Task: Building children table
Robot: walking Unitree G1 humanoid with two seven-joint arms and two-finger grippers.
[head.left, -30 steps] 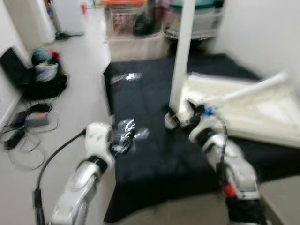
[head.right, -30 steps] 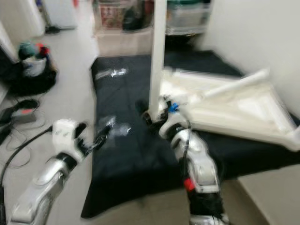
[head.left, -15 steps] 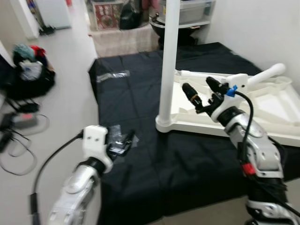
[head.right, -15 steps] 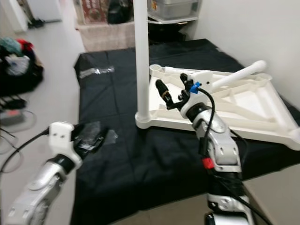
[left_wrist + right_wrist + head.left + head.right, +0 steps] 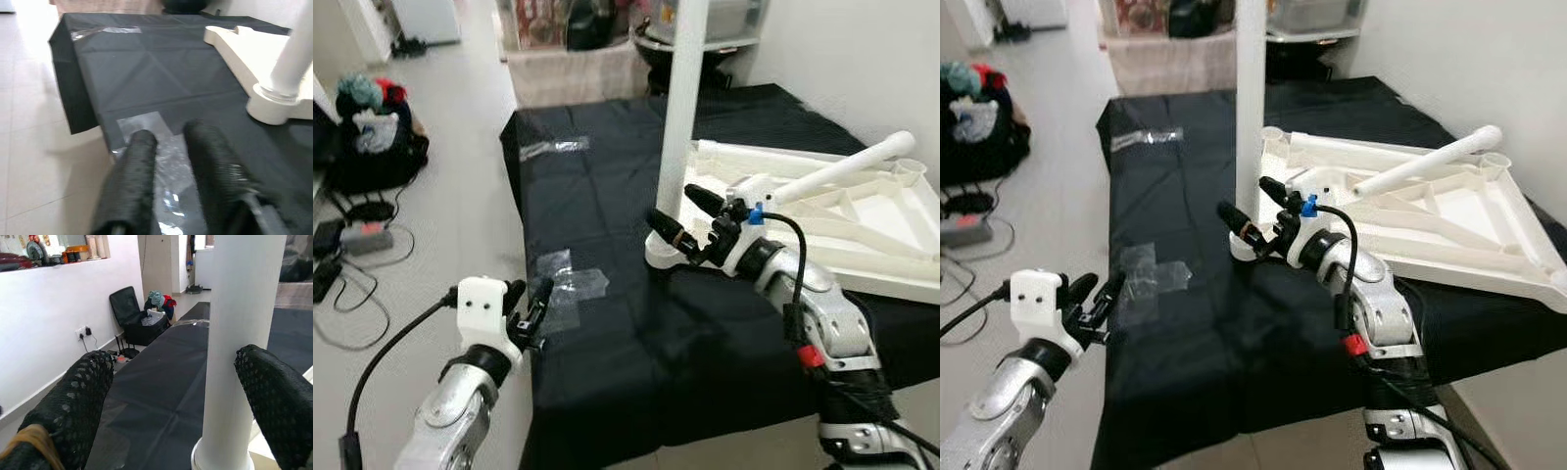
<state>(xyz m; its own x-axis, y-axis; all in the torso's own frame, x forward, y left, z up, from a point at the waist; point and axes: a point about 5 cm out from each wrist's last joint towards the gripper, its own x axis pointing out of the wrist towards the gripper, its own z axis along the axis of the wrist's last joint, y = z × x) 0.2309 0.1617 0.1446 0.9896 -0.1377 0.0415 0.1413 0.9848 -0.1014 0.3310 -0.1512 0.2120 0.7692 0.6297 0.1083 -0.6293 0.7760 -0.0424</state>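
Straddling the upright white leg [image 5: 679,127] with the wide-open, empty right claw [image 5: 690,217], best closing squarely near its base.

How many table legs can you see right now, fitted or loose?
2. One upright leg stands in the corner socket of the upside-down tabletop, between the open fingers of the right hand. A loose leg lies slanted across the tabletop. Others may be out of view.
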